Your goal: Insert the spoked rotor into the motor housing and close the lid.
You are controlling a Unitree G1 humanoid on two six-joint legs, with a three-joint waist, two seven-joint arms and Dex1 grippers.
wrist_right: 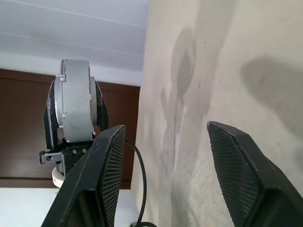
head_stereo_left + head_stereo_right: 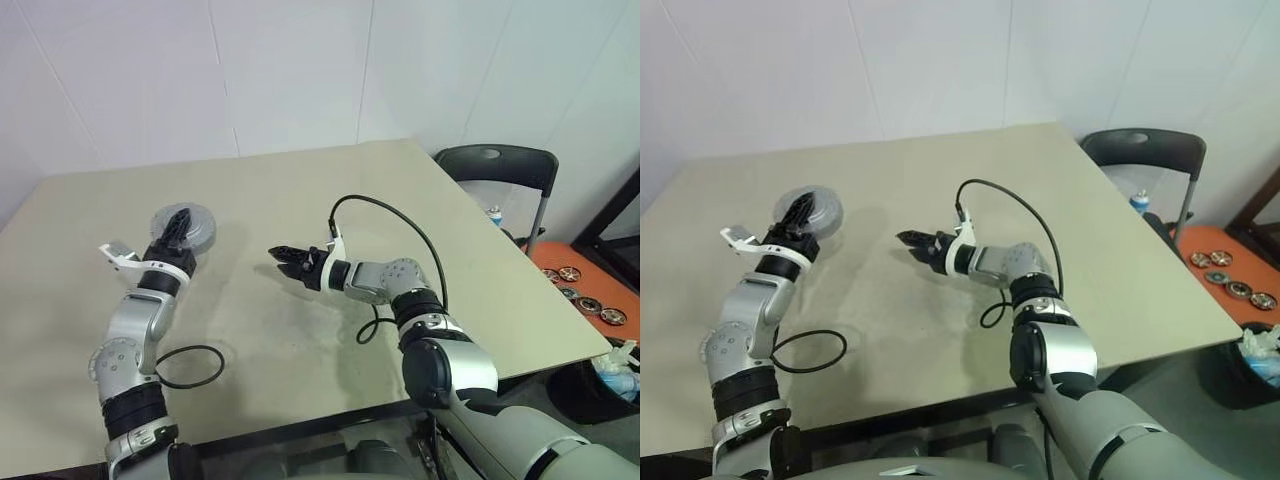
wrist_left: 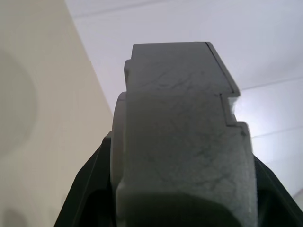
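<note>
My left hand (image 2: pixel 176 228) was clamped on the closed motor (image 2: pixel 186 230), gripping it by its flat faces and holding it up off the table (image 2: pixel 300 330), I judged to keep it clear for setting down. To the right of the motor, my right hand (image 2: pixel 284 259) hung released and empty above the table.

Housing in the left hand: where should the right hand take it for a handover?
Probably across its two flat faces, at the rim away from the left hand, coming straight from the right hand's side. The housing stands edge-on to it, and the left fingers clamp the faces nearer their wrist.
</note>
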